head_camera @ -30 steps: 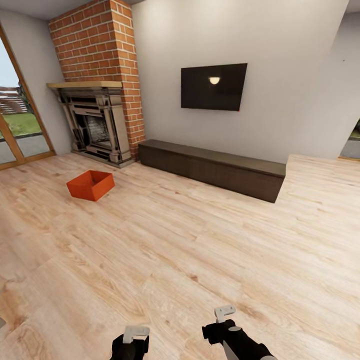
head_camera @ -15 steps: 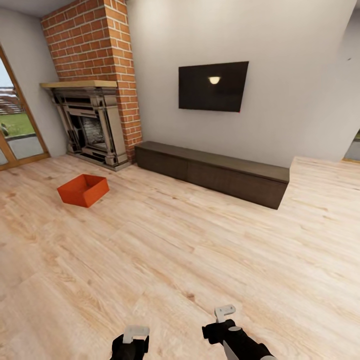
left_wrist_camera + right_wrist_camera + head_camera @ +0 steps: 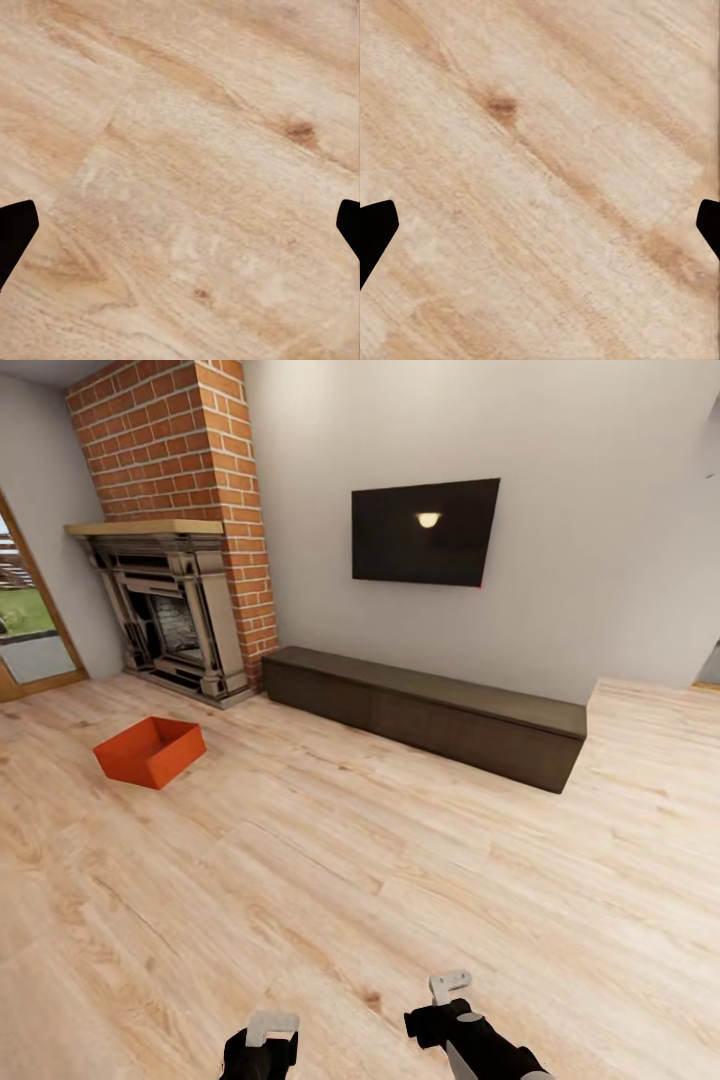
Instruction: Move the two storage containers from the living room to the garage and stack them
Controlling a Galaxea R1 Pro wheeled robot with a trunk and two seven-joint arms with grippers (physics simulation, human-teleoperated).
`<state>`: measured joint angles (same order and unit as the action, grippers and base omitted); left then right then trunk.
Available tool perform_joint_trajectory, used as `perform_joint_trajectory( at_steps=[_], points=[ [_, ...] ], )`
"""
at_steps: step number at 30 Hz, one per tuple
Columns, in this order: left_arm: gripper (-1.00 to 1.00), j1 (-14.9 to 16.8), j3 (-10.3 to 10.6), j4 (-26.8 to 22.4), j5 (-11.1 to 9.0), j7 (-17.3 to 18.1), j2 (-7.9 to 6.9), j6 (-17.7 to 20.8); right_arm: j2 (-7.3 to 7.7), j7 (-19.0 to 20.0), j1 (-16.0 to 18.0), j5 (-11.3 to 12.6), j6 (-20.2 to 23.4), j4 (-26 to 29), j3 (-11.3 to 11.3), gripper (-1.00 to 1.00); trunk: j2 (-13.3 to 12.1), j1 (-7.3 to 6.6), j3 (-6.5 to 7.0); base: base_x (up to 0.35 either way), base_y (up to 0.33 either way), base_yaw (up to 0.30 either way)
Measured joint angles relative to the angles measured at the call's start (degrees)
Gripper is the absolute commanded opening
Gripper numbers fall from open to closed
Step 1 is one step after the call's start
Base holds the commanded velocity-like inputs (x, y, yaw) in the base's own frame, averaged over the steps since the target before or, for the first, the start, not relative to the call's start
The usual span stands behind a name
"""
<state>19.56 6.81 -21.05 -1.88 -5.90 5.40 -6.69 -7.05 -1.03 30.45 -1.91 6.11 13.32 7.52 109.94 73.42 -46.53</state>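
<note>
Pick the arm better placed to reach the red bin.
Left, tentatively. The bin sits on the wood floor far to the left, on the side of the left gripper. The right gripper is farther off. Both jaws stand open, and neither can reach yet.

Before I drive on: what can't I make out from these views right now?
- Storage container, head view: inside floor hidden behind its near wall.
- Glass door, head view: cut off by the picture's edge.
- Left gripper and right gripper, wrist views: fingertips clipped at the edges, wide apart over wood floor.

Black wrists; pale grey brackets; black end effector fingertips (image 3: 15, 232)
</note>
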Motion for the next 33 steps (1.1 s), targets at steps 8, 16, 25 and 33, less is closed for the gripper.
perform_joint_trajectory(
  at_steps=[8, 16, 25, 33],
  points=[
    [1.0, 0.0, 0.0, 0.0, 0.0, 0.0, 0.0, 0.0, 0.0, 0.0, 0.0, 0.0, 0.0, 0.0, 0.0, 1.0, 0.0, 0.0, 0.0, 0.344, -0.102, 0.0],
    [1.0, 0.0, 0.0, 0.0, 0.0, 0.0, 0.0, 0.0, 0.0, 0.0, 0.0, 0.0, 0.0, 0.0, 0.0, 1.0, 0.0, 0.0, 0.0, 0.344, -0.106, 0.0],
    [1.0, 0.0, 0.0, 0.0, 0.0, 0.0, 0.0, 0.0, 0.0, 0.0, 0.0, 0.0, 0.0, 0.1, 0.0, 1.0, 0.0, 0.0, 0.0, 0.344, -0.112, 0.0],
    [1.0, 0.0, 0.0, 0.0, 0.0, 0.0, 0.0, 0.0, 0.0, 0.0, 0.0, 0.0, 0.0, 0.1, 0.0, 1.0, 0.0, 0.0, 0.0, 0.344, -0.117, 0.0]
  ],
)
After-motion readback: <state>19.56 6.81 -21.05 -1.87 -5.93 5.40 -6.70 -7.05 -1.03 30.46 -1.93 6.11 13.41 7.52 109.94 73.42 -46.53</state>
